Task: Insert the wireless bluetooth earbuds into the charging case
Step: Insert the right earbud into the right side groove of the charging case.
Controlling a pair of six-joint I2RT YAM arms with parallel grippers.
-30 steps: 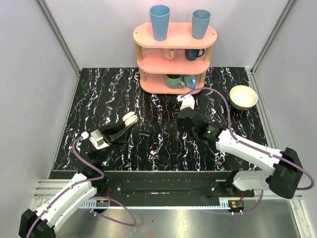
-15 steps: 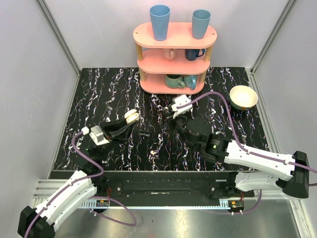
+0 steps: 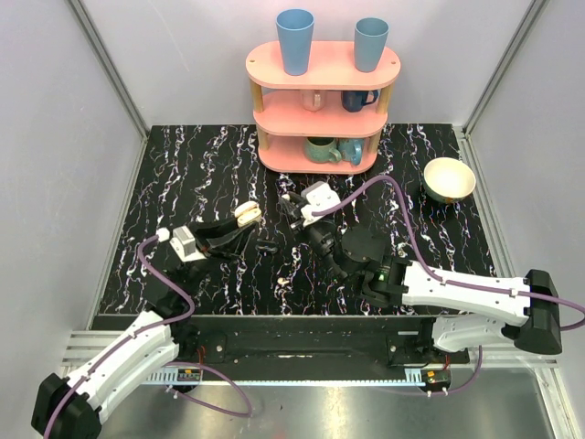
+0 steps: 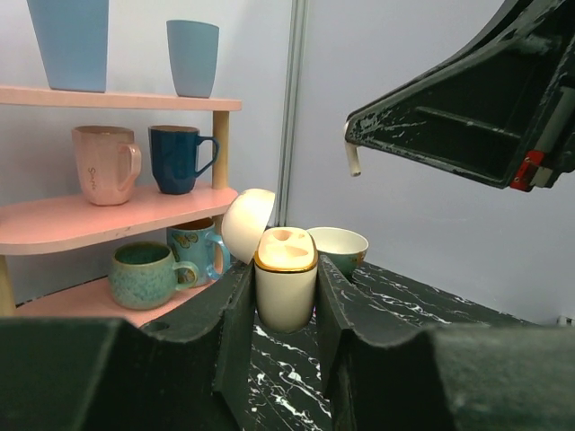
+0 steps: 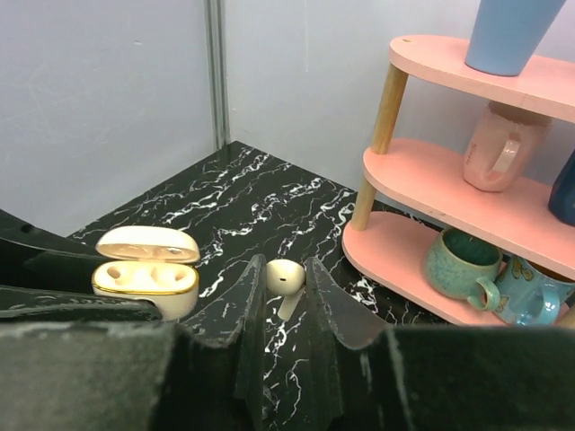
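My left gripper (image 3: 239, 222) is shut on the cream charging case (image 3: 244, 215) and holds it upright above the table, lid open. The left wrist view shows the case (image 4: 286, 280) between my fingers, with its gold rim and empty sockets, the lid (image 4: 247, 223) tipped back. My right gripper (image 3: 293, 208) is shut on one white earbud (image 5: 286, 278), stem down, just right of the case (image 5: 146, 275). From the left wrist view, that earbud's stem (image 4: 352, 159) sticks out of the right gripper above and right of the case. A second earbud lies on the table between the arms.
A pink three-tier shelf (image 3: 320, 91) with blue cups and mugs stands at the back centre. A cream bowl (image 3: 449, 178) sits at the back right. A small dark object (image 3: 267, 245) lies on the black marble table (image 3: 183, 174) between the arms.
My right arm has swung left with the earbud, from near the shelf to just beside the case. My left gripper has shifted slightly, still holding the case.
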